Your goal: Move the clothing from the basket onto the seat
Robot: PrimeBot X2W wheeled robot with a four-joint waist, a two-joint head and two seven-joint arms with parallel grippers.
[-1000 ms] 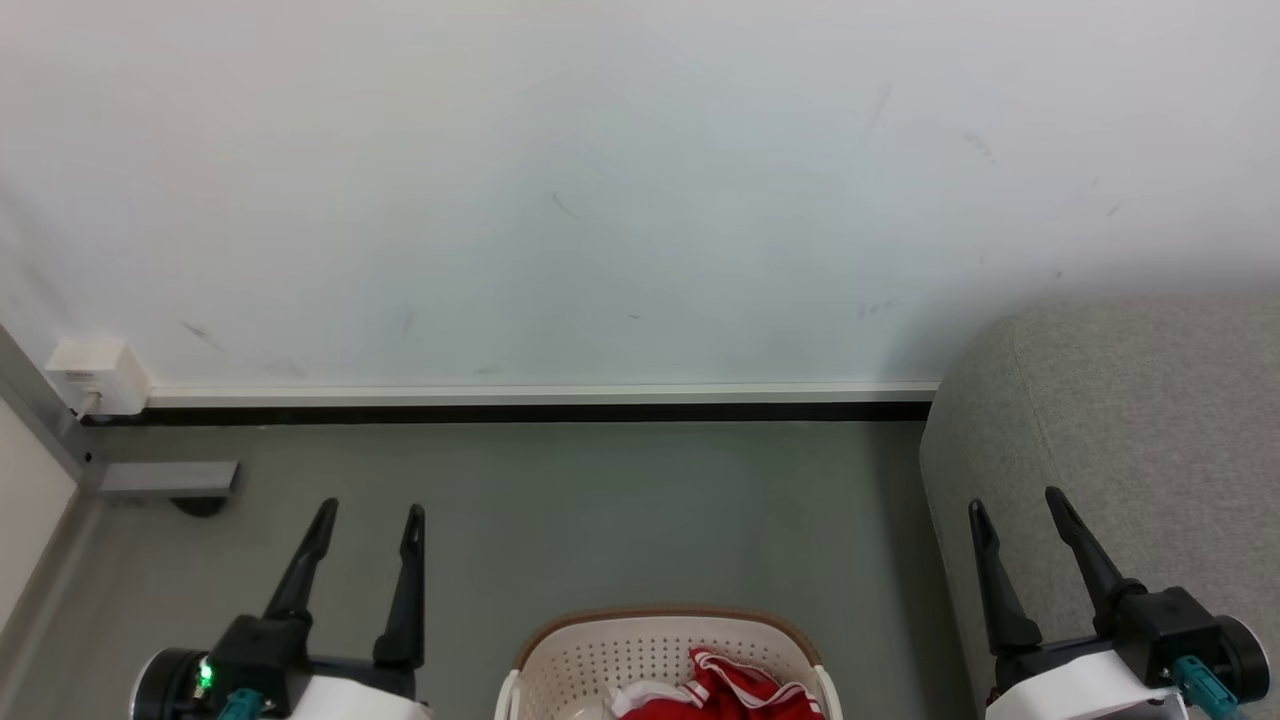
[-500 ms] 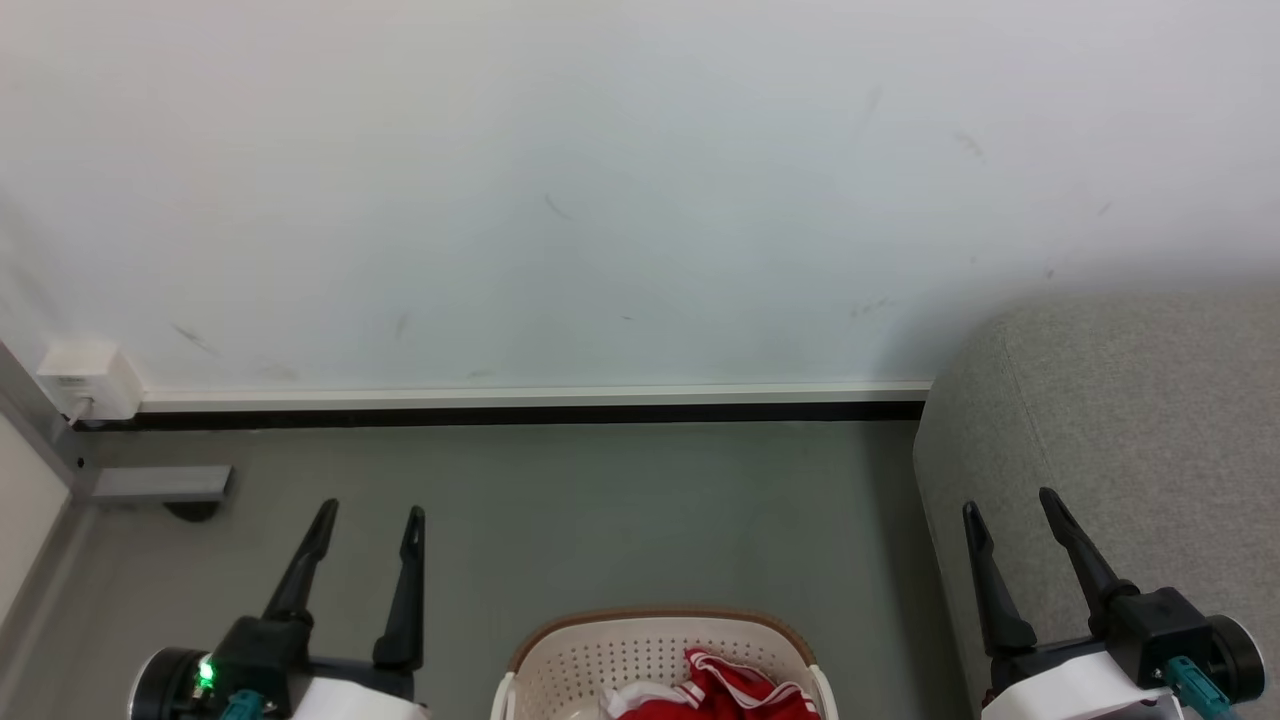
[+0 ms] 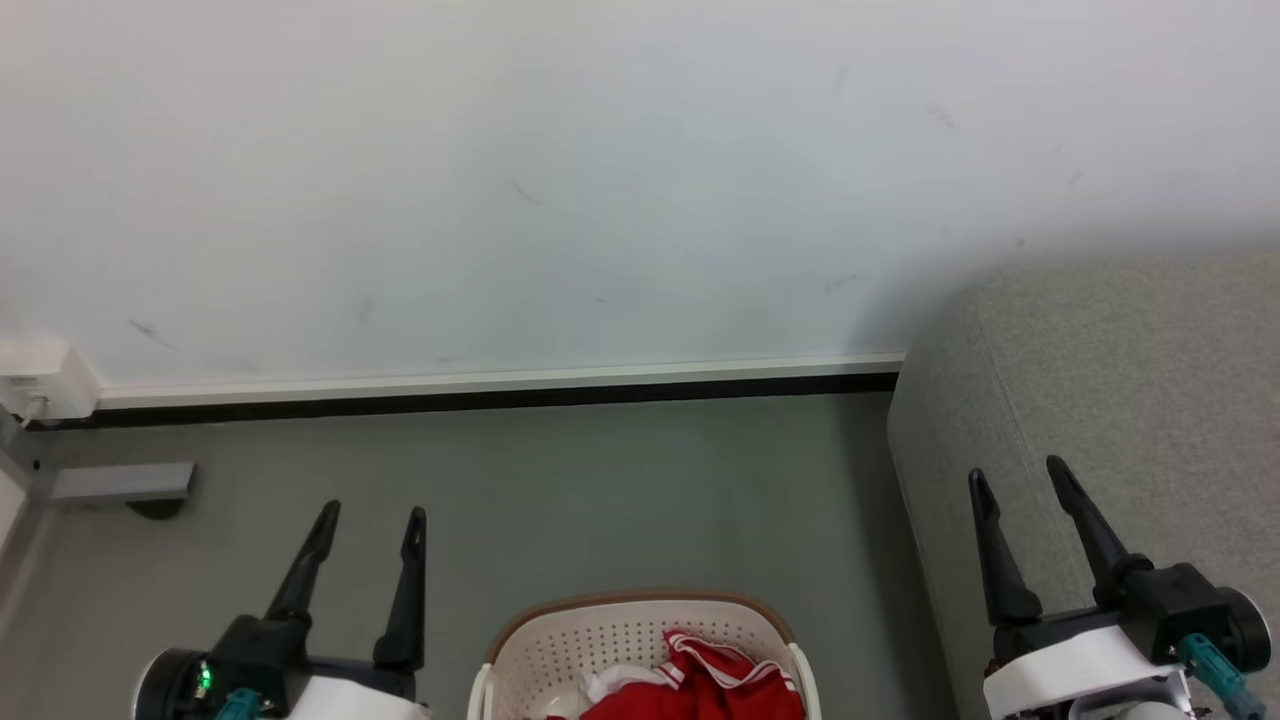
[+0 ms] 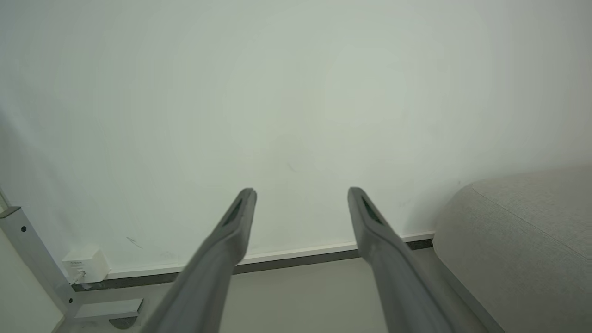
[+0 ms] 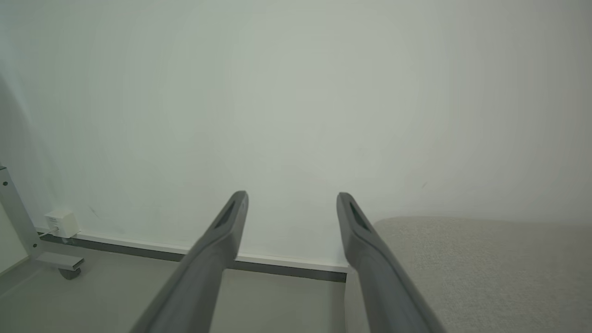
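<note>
Clothing (image 3: 715,675), bright red soft fabric with white stripe trim, lies bunched inside the oval cream-white perforated plastic basket with a brown rim (image 3: 600,640). You see both at the bottom centre of the head view, cut off by the frame edge. The basket stands on the grey floor (image 3: 620,480), between your two claws and apart from both. The large light grey fabric-upholstered seat (image 3: 1120,360) is to the right of the basket, near it; whether they touch I cannot tell.

Your left claw (image 3: 373,510) hangs over the floor left of the basket, released, fingers spread and empty. In the left wrist view the left claw (image 4: 301,190) points at the plain white wall (image 4: 296,92).

Your right claw (image 3: 1015,470) is released too, fingers apart and empty, in front of the seat's rounded end. In the right wrist view the right claw (image 5: 291,194) also faces the wall, with the seat at lower right.

A small white box (image 3: 35,380) sits at the wall's foot, far left, with a grey metal foot (image 3: 120,482) on the floor beside it.
</note>
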